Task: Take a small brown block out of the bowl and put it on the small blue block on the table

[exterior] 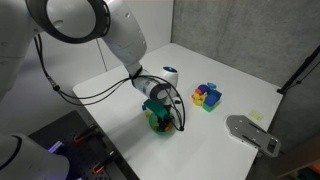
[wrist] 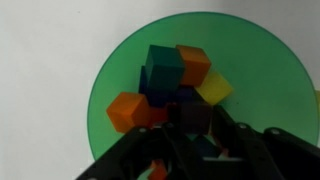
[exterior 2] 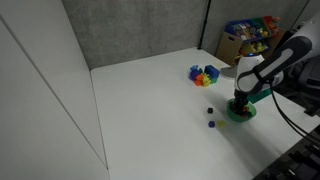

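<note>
The small translucent green bowl (wrist: 262, 90) holds several blocks: teal, orange, yellow, dark blue and a dark brown block (wrist: 190, 113). My gripper (wrist: 190, 128) reaches down into the bowl, and its two fingers are closing around the brown block. In both exterior views the gripper (exterior: 158, 110) (exterior 2: 239, 102) stands over the bowl (exterior: 157, 124) (exterior 2: 240, 114) near the table's edge. A small blue block (exterior 2: 211, 124) lies on the table beside the bowl, with another small dark block (exterior 2: 209, 110) close to it.
A multicoloured cluster of blocks (exterior: 207, 96) (exterior 2: 204, 75) sits further back on the white table. A grey metal fixture (exterior: 252, 133) lies at a table corner. A box of coloured items (exterior 2: 250, 35) stands behind the table.
</note>
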You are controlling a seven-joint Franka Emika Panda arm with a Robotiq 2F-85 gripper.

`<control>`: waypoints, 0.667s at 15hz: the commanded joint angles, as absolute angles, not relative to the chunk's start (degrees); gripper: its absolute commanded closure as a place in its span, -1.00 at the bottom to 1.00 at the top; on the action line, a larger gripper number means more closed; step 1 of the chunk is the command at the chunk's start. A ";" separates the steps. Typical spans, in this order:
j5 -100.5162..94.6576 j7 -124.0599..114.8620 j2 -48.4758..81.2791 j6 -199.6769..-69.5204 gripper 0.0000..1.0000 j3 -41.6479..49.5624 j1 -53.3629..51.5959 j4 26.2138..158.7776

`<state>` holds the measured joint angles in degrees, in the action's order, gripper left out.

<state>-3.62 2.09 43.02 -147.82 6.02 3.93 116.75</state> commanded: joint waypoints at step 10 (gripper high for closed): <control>-4.61 0.71 38.32 -139.86 0.68 5.96 1.46 113.24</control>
